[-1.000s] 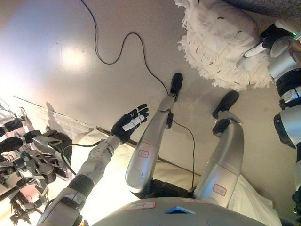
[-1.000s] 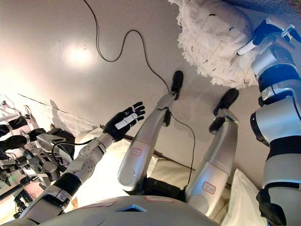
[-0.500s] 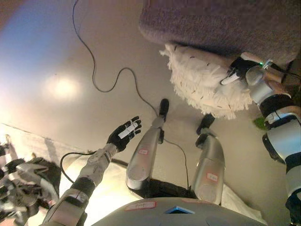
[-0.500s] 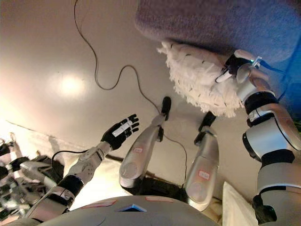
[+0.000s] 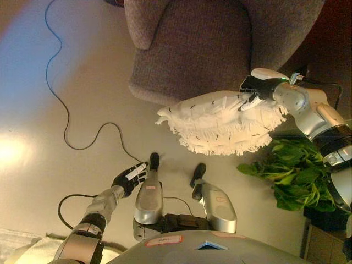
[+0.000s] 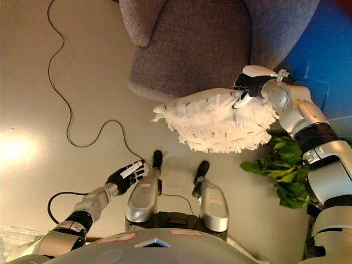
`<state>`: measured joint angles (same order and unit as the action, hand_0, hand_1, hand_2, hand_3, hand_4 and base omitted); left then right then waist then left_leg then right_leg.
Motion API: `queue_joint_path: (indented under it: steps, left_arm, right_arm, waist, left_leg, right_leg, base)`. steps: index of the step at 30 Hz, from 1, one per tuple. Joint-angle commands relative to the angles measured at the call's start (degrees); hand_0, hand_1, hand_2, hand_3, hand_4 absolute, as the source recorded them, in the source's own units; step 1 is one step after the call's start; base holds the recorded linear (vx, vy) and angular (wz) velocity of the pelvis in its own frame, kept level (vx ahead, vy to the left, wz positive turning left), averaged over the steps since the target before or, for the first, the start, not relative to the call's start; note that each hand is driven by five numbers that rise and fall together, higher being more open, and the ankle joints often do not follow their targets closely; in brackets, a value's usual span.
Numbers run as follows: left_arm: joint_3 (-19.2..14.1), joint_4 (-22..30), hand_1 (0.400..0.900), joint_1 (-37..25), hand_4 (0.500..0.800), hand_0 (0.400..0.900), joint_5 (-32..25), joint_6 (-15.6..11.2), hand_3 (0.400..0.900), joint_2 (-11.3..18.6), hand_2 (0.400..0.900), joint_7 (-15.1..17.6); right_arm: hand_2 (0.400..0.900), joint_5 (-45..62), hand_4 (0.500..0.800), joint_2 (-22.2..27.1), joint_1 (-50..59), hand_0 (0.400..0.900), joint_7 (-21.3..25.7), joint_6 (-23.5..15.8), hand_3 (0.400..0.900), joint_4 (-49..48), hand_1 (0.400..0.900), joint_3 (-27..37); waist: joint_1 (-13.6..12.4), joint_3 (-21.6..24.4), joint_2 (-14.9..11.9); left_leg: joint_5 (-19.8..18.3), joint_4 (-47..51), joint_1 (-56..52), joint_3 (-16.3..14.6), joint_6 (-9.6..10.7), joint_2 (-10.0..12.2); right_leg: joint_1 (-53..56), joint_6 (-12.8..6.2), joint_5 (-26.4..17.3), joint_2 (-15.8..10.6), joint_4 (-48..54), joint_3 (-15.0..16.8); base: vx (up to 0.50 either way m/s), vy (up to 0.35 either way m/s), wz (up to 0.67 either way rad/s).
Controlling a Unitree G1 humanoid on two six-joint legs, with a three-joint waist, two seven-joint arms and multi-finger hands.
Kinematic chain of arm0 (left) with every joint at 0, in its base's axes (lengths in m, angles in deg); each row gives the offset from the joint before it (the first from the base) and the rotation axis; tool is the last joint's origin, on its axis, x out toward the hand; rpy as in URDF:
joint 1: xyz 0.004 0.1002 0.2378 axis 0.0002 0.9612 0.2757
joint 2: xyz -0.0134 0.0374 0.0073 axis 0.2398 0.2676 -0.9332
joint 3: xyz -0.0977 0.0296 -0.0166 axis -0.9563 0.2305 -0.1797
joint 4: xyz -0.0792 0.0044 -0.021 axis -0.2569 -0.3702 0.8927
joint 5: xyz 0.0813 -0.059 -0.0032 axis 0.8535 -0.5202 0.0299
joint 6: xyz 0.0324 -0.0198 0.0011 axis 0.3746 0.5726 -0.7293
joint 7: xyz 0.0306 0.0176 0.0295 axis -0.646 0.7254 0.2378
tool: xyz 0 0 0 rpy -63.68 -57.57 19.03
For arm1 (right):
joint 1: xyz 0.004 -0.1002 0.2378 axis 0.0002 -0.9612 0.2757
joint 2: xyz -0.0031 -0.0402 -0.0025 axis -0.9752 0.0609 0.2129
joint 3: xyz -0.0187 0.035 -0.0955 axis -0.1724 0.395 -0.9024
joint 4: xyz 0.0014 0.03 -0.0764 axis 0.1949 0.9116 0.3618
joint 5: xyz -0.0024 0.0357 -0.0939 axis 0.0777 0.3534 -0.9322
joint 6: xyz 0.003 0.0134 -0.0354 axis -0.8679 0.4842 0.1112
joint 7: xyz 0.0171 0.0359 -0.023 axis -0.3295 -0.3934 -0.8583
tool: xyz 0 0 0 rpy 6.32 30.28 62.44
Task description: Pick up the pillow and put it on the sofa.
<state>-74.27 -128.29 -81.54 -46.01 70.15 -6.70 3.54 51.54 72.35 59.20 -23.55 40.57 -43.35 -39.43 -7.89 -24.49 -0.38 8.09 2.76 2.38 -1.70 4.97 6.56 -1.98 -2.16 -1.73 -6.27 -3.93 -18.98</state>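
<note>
A white fringed pillow [image 5: 223, 122] hangs in the air in front of a grey-purple sofa [image 5: 203, 44]; it also shows in the right eye view [image 6: 217, 121]. My right hand [image 5: 258, 91] is shut on the pillow's upper right edge and holds it just below the sofa's front edge; the same hand shows in the right eye view [image 6: 248, 87]. My left hand [image 5: 131, 177] is open and empty, low at the left above the floor, far from the pillow.
A green leafy plant [image 5: 294, 173] stands at the right, just below the pillow. The sofa seat [image 5: 192, 55] lies between two arms. A pale cloth edge [image 5: 16, 247] shows at the lower left on the floor [image 5: 49, 82].
The camera has swung up, bringing the sofa and plant into view. My right hand has lifted the pillow off the floor toward the sofa's front. My left hand stays open.
</note>
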Motion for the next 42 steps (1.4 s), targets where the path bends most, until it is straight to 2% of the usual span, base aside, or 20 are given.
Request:
queue_joint_path:
  steps: [1, 8, 13, 17, 21, 22, 26, 31, 35, 36, 37, 39, 42]
  left_arm:
    - [1.5, -3.9, 0.9, 4.5, 0.8, 0.9, 4.4, 1.1, 0.9, 0.4, 0.9, -0.6]
    - [0.9, -7.1, 0.9, 6.8, 0.8, 0.9, 9.1, 1.7, 0.9, -0.7, 0.9, -1.2]
    - [0.8, -8.4, 0.9, 7.1, 0.8, 0.9, 10.7, 2.3, 0.9, -1.2, 0.9, -1.8]
    - [1.5, -9.1, 0.9, 7.7, 0.8, 0.9, 10.8, 2.9, 0.9, -1.0, 0.9, -1.8]
    - [2.6, -9.4, 0.9, 8.3, 0.8, 0.9, 10.4, 3.1, 0.9, -0.3, 0.9, -2.3]
    - [2.9, -9.3, 0.9, 8.4, 0.8, 0.9, 10.5, 2.8, 0.9, -0.2, 0.9, -2.5]
    - [4.4, -9.3, 0.9, 8.6, 0.8, 0.9, 11.3, 1.7, 0.9, 0.1, 0.9, -3.3]
    - [5.9, -8.8, 0.9, 8.5, 0.8, 0.9, 11.4, 0.4, 0.9, 0.0, 0.9, -3.2]
    - [8.0, -8.0, 0.9, 6.9, 0.8, 0.9, 9.7, -1.8, 0.9, 0.2, 0.9, -3.5]
    - [8.4, -7.6, 0.9, 6.2, 0.8, 0.9, 8.8, -2.4, 0.9, 0.4, 0.9, -3.8]
    - [8.8, -7.4, 0.9, 5.8, 0.8, 0.9, 8.2, -2.8, 0.9, 0.5, 0.9, -4.0]
    - [9.6, -6.6, 0.9, 5.5, 0.8, 0.9, 5.9, -3.7, 0.9, 0.1, 0.9, -4.0]
    - [9.9, -5.9, 0.9, 5.8, 0.8, 0.9, 4.8, -4.0, 0.9, -0.1, 0.9, -4.0]
  right_arm:
    - [0.4, 3.8, 0.5, 3.6, 7.7, 0.4, 2.6, -5.7, 0.4, -7.4, 0.4, 4.4]
    - [0.4, 8.7, 0.5, 4.2, 12.8, 0.4, 0.8, -7.3, 0.4, -8.6, 0.4, 2.7]
    - [0.4, 12.0, 0.5, 4.2, 18.0, 0.4, 1.0, -5.2, 0.4, -6.9, 0.4, 1.3]
    - [0.4, 14.9, 0.5, 4.4, 23.4, 0.4, 3.4, -2.0, 0.4, 0.7, 0.4, -0.6]
    - [0.4, 17.2, 0.5, 5.0, 29.5, 0.4, 4.3, 0.7, 0.4, 12.1, 0.4, -4.3]
    - [0.4, 17.6, 0.5, 5.0, 30.8, 0.4, 4.3, 0.6, 0.4, 15.4, 0.4, -4.8]
    - [0.4, 18.1, 0.5, 4.2, 34.0, 0.4, 2.8, 4.7, 0.4, 24.2, 0.4, -5.9]
    - [0.4, 19.4, 0.5, 3.1, 35.6, 0.4, 2.2, 8.0, 0.4, 29.4, 0.4, -5.6]
    - [0.4, 21.2, 0.5, 1.9, 38.0, 0.4, 4.9, 11.1, 0.4, 33.2, 0.4, -5.6]
    - [0.4, 21.0, 0.5, 1.9, 39.1, 0.4, 8.2, 11.2, 0.4, 33.6, 0.4, -6.0]
    - [0.9, 20.4, 0.8, 1.9, 40.1, 0.9, 11.9, 12.2, 0.9, 34.0, 0.9, -6.6]
    - [0.9, 20.4, 0.8, 1.9, 41.6, 0.9, 13.1, 13.8, 0.9, 34.8, 0.9, -6.8]
    - [0.9, 21.2, 0.8, 2.0, 42.8, 0.9, 14.4, 15.2, 0.9, 35.2, 0.9, -7.9]
  waist:
    - [-1.1, 9.1, -2.7]
    - [-1.8, 13.3, -2.5]
    - [-2.6, 15.4, -2.9]
    - [-4.1, 16.2, -3.2]
    - [-5.7, 16.5, -3.2]
    - [-6.2, 16.4, -3.1]
    - [-7.6, 15.8, -2.4]
    - [-8.5, 14.5, -1.2]
    - [-9.2, 11.5, 0.9]
    - [-9.2, 10.6, 1.5]
    - [-9.1, 10.0, 2.0]
    - [-9.0, 8.4, 3.4]
    - [-8.9, 7.6, 4.0]
  left_leg:
    - [-5.8, -4.3, 1.4, -1.3, 1.4, 0.1]
    - [-4.3, -0.5, -1.4, -1.2, 2.3, -0.4]
    - [-4.7, -0.1, -2.3, -0.5, 2.5, -0.7]
    - [-5.1, -0.1, -2.9, 0.7, 2.6, -0.8]
    - [-4.7, 0.1, -2.4, 1.6, 2.8, -0.8]
    - [-4.7, 0.1, -2.2, 2.0, 2.8, -0.9]
    - [-4.2, 0.1, -1.0, 3.3, 2.7, -1.2]
    - [-3.9, -0.6, 0.6, 4.7, 2.8, -1.5]
    - [-3.6, -1.0, 2.9, 6.1, 2.9, -2.0]
    - [-3.3, -0.8, 3.5, 6.4, 2.9, -2.1]
    - [-3.1, -0.7, 3.9, 6.4, 2.9, -2.1]
    - [-2.6, -0.1, 4.9, 6.6, 2.9, -2.4]
    - [-2.1, 0.5, 5.2, 6.5, 3.0, -2.4]
  right_leg:
    - [3.5, -2.83, 5.5, -1.3, -1.7, -1.1]
    - [7.7, -3.71, 4.3, -1.6, 2.2, -2.4]
    - [9.7, -3.45, 4.7, -1.6, 3.0, -3.0]
    - [11.2, -3.32, 5.2, -1.4, 3.3, -3.6]
    - [11.8, -3.33, 5.2, -1.3, 3.8, -4.3]
    - [11.8, -3.31, 5.2, -1.3, 4.0, -4.5]
    - [11.3, -3.24, 5.1, -1.5, 4.2, -5.1]
    - [10.5, -2.77, 5.5, -1.7, 3.6, -5.5]
    - [8.1, -2.43, 5.8, -2.3, 2.4, -5.5]
    - [7.1, -2.42, 5.7, -2.5, 2.2, -5.5]
    - [6.4, -2.36, 5.6, -2.6, 2.0, -5.5]
    - [4.5, -2.42, 5.7, -3.0, 1.3, -5.4]
    - [3.9, -2.52, 5.5, -3.2, 1.3, -5.3]
  base:
    - [0.09, 0.027, 0.16]
    - [0.09, 0.049, 0.12]
    - [0.11, 0.05, 0.14]
    - [0.15, 0.021, 0.18]
    - [0.1, 0.005, 0.21]
    - [0.05, 0.0, 0.18]
    - [0.04, -0.013, 0.14]
    - [0.01, -0.018, 0.07]
    - [-0.14, -0.029, 0.06]
    - [-0.23, -0.009, 0.11]
    - [-0.18, -0.001, 0.08]
    - [-0.21, 0.049, 0.02]
    - [-0.11, 0.033, 0.01]
